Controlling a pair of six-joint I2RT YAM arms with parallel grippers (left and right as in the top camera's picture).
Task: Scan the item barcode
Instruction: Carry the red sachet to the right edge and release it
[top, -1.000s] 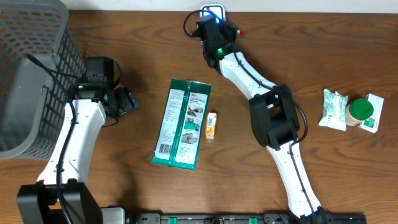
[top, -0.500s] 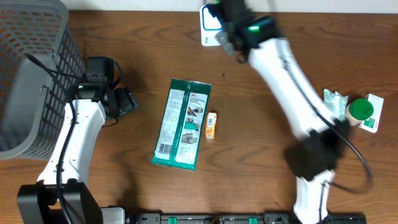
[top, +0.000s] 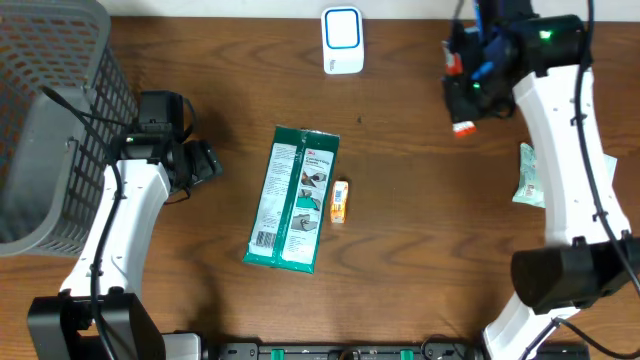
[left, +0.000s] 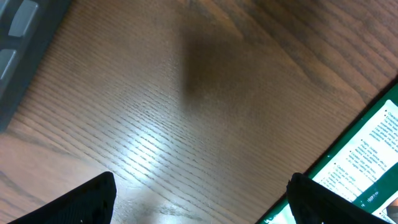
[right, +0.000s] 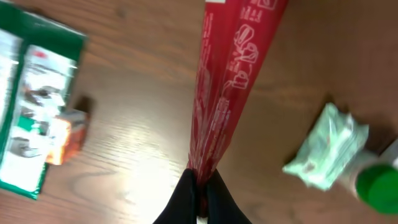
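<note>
The right end effector (right: 201, 185) is pinched fully shut on the edge of a red packet (right: 233, 62), held above the surface to the right of the scanner (top: 342, 40). The left end effector (top: 205, 162), far left of the scanner, gapes wide and empty. This is likely the put-down step. The next move calls for setting the packet down on the right side of the table.

Setting: mock shop checkout on a test bench. I work at a wood-grain table (top: 420, 230) that carries a grey mesh basket (top: 60, 60), a white scanner (top: 342, 40) and retail goods: green pack (top: 292, 200), orange box (top: 340, 201).
</note>
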